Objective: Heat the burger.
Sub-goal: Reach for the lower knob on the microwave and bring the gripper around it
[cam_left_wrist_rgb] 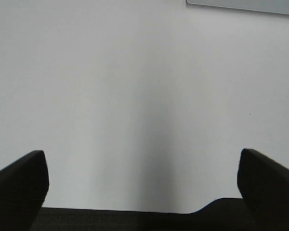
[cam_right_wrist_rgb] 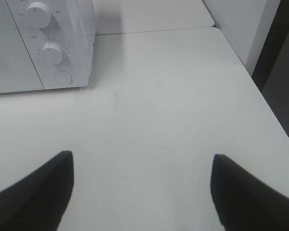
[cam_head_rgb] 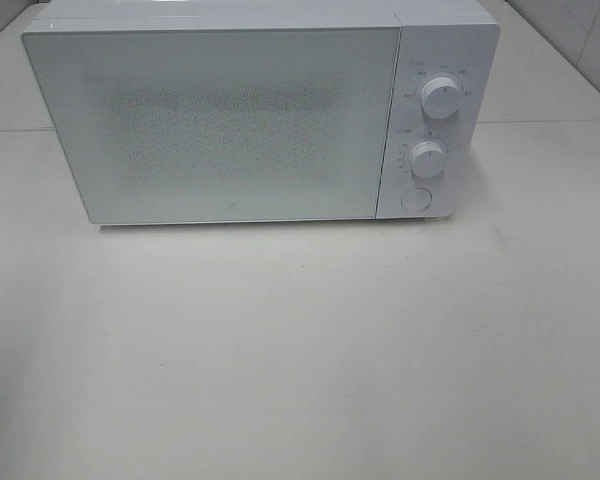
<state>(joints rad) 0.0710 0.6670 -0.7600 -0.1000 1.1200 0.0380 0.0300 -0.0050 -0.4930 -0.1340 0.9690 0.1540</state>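
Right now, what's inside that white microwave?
Nothing inside can be seen. The microwave has its door shut, and that speckled pale door hides the whole cavity. No burger shows anywhere on the table, so whether it sits inside cannot be told.
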